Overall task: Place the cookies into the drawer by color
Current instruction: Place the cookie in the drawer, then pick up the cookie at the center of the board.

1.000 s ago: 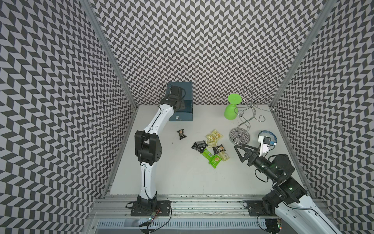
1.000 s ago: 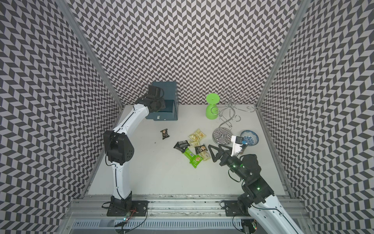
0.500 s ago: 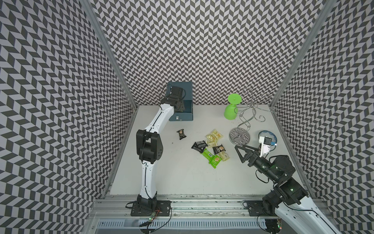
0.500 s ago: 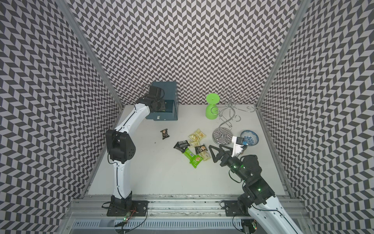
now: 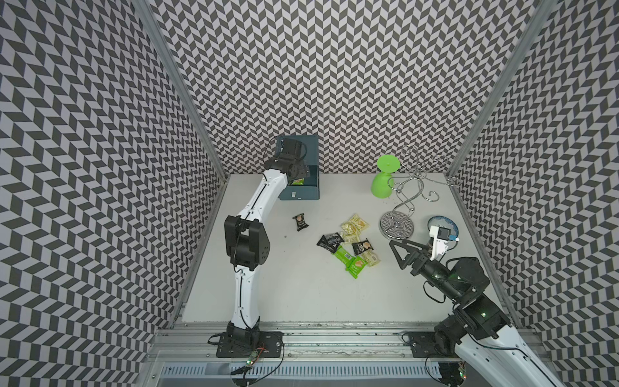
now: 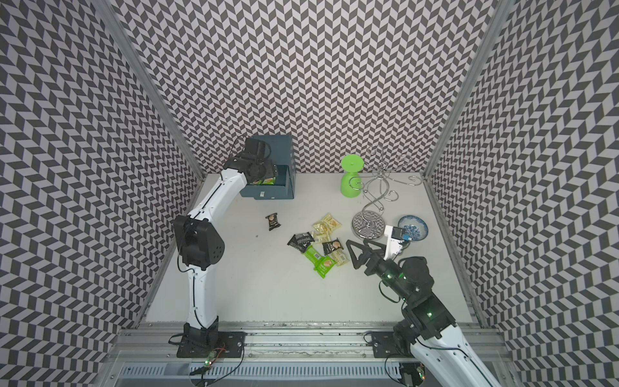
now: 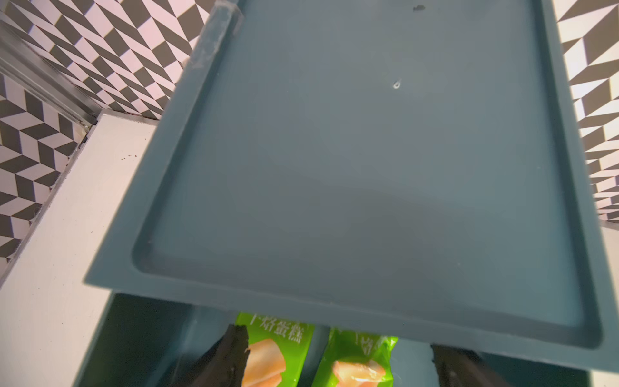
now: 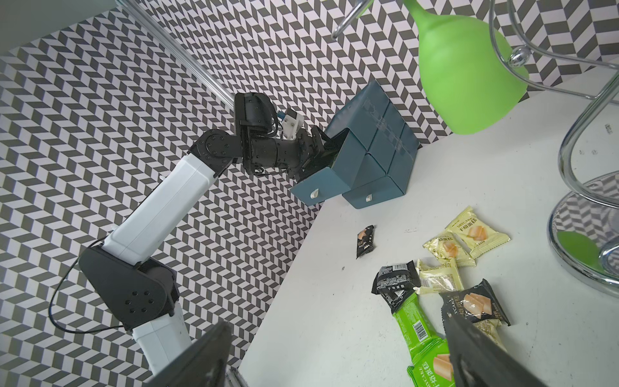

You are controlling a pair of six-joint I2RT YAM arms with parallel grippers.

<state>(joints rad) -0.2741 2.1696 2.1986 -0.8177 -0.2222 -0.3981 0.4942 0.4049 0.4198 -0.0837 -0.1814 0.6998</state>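
The drawer (image 5: 313,150) is a dark teal plastic chest in the far left corner of the bench (image 5: 301,295), against the back wall. One tier stands pulled out toward the near edge, with a small pale pull tab on its front. Which tier it is, I cannot tell. Two bright green cookies (image 7: 279,348) lie side by side in it, each with white Chinese characters and a picture of pale orange wafers.

The left hand (image 7: 338,360) hangs over the open tier, fingers spread wide, gripping neither packet.

Other cookies (image 8: 435,278) lie in a loose heap mid-bench, toward the right edge. Their wrappers are pale yellow, black and green, and some overlap. One black packet (image 8: 365,241) lies apart, between heap and chest. "DRYCAKE" reads on a yellow packet (image 8: 479,233), and "YCAKE" shows on another black packet (image 8: 475,305). One green packet (image 8: 415,326) lies back up, barcode showing.

The right hand (image 5: 397,256) hangs just beside the heap, on its right-edge side, fully spread and empty.
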